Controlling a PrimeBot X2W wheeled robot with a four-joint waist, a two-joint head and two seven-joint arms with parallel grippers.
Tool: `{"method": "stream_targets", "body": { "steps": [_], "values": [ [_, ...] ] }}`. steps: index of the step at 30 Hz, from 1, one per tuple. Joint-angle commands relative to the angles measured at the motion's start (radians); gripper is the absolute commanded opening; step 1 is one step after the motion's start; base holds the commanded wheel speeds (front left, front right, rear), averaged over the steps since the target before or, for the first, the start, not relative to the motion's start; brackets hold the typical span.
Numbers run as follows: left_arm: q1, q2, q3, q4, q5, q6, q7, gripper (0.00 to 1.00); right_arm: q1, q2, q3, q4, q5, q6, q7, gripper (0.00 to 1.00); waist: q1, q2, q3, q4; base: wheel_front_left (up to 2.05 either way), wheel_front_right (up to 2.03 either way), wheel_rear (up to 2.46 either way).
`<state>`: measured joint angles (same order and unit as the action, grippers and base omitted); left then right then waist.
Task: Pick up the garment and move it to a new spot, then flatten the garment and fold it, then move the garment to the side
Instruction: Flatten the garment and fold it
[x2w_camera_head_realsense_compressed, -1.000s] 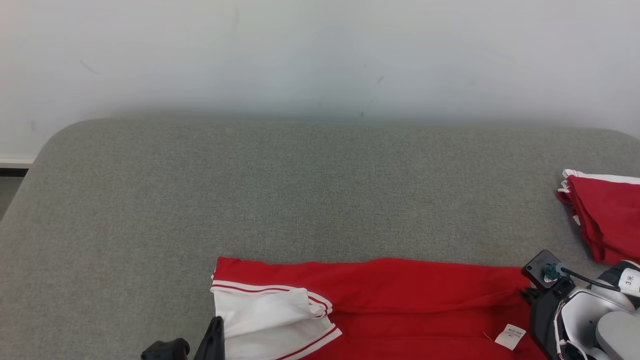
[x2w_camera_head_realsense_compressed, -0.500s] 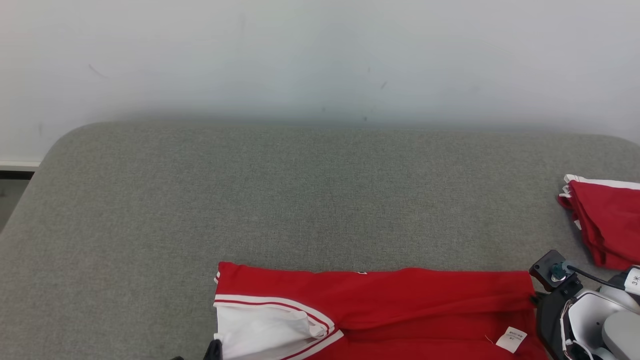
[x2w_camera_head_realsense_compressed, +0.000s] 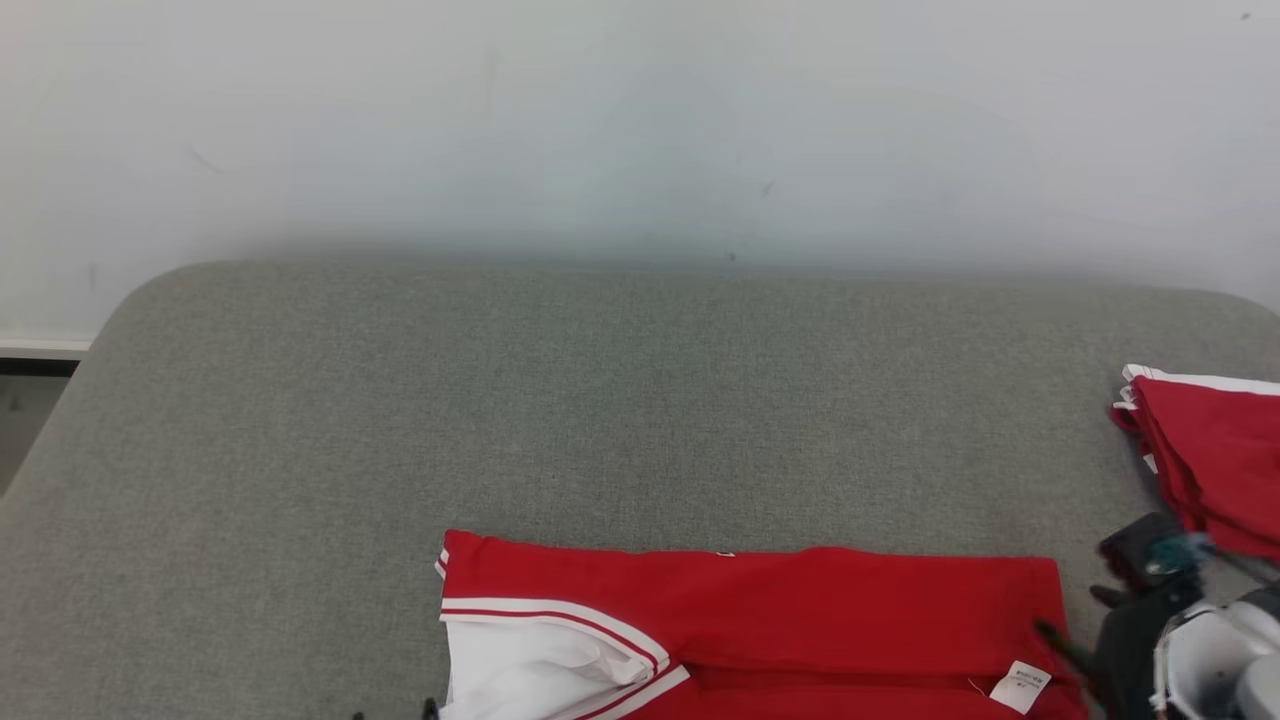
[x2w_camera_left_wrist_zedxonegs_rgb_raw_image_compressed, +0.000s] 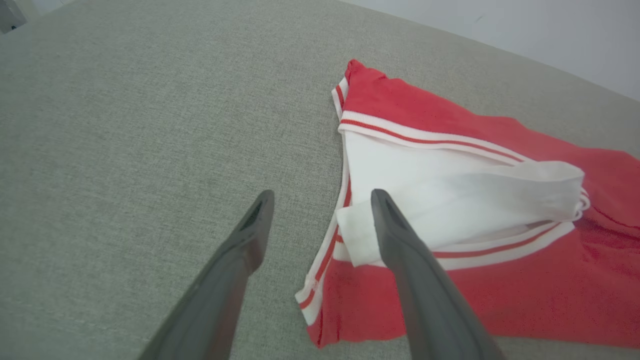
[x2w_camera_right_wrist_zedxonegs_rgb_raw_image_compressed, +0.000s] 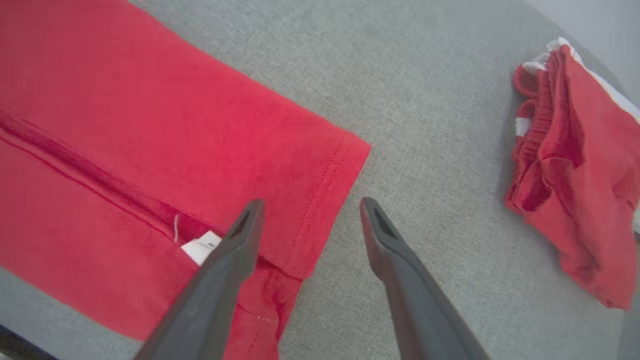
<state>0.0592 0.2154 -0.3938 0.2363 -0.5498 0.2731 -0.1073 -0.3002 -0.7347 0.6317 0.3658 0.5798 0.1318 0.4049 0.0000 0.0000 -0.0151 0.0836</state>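
The garment (x2w_camera_head_realsense_compressed: 800, 610), red with a white sleeve and white-and-red trim, lies folded flat at the near edge of the grey padded surface (x2w_camera_head_realsense_compressed: 600, 400). In the left wrist view my left gripper (x2w_camera_left_wrist_zedxonegs_rgb_raw_image_compressed: 320, 197) is open above the garment's (x2w_camera_left_wrist_zedxonegs_rgb_raw_image_compressed: 400, 105) sleeve end. One finger is over the white sleeve, the other over bare grey cloth, and nothing is held. My right gripper (x2w_camera_right_wrist_zedxonegs_rgb_raw_image_compressed: 310, 205) is also open, straddling the hemmed corner of the garment (x2w_camera_right_wrist_zedxonegs_rgb_raw_image_compressed: 150, 125) near its white label (x2w_camera_right_wrist_zedxonegs_rgb_raw_image_compressed: 200, 247). The right wrist (x2w_camera_head_realsense_compressed: 1200, 650) shows at the lower right of the head view.
A second red-and-white pile of cloth (x2w_camera_head_realsense_compressed: 1210, 460) lies at the right edge of the surface, also visible as the pile (x2w_camera_right_wrist_zedxonegs_rgb_raw_image_compressed: 575, 170) in the right wrist view. A pale wall (x2w_camera_head_realsense_compressed: 640, 120) runs behind. The surface's rounded left corner drops to the floor (x2w_camera_head_realsense_compressed: 25, 410).
Both grippers have gone from shut to open, and the garment now lies flatter. The head camera has tilted up, and the left gripper has slipped off the bottom edge. The right arm has drawn back.
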Motion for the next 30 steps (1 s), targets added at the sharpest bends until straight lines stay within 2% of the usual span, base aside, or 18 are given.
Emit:
{"method": "stream_targets", "body": {
  "steps": [1,4,5,8,13,18,23,30],
  "values": [
    [0.012,0.015,0.008,-0.002,0.014,-0.002,-0.033,1.0,0.041,0.007,-0.069,-0.01,0.024,-0.003,-0.025,1.0,0.0,0.0,-0.011,0.006,0.0,0.0,0.0],
    [0.014,0.023,0.034,-0.037,0.019,-0.032,-0.119,1.0,0.137,0.074,-0.228,-0.039,0.057,-0.003,-0.069,1.0,0.0,0.0,-0.025,0.011,0.0,0.0,0.0],
    [0.014,0.023,0.034,-0.037,0.019,-0.032,-0.119,1.0,0.137,0.074,-0.228,-0.039,0.057,-0.003,-0.069,1.0,0.0,0.0,-0.025,0.011,0.0,0.0,0.0],
    [0.022,0.042,0.048,-0.085,0.054,-0.092,-0.153,1.0,0.236,0.16,-0.402,-0.078,0.046,-0.003,-0.106,1.0,0.0,0.0,-0.036,0.015,0.0,0.0,0.0],
    [0.045,0.01,0.131,-0.222,0.133,-0.188,-0.157,1.0,0.357,0.356,-0.632,-0.149,-0.055,-0.003,-0.105,1.0,0.0,0.0,-0.042,0.016,0.0,0.0,0.0],
    [0.071,-0.032,0.199,-0.258,0.207,-0.293,-0.157,1.0,0.392,0.515,-0.758,-0.19,-0.185,-0.003,-0.047,1.0,0.0,0.0,-0.042,0.019,0.0,0.0,0.0],
    [0.074,-0.062,0.24,-0.244,0.251,-0.354,-0.157,1.0,0.358,0.6,-0.837,-0.159,-0.275,-0.003,0.014,1.0,0.0,0.0,-0.038,0.031,0.0,0.0,0.0],
    [0.076,-0.089,0.266,-0.222,0.288,-0.387,-0.157,1.0,0.308,0.647,-0.947,-0.098,-0.374,-0.003,0.076,1.0,0.0,0.0,-0.031,0.046,0.0,0.0,0.0]
  ]
}}
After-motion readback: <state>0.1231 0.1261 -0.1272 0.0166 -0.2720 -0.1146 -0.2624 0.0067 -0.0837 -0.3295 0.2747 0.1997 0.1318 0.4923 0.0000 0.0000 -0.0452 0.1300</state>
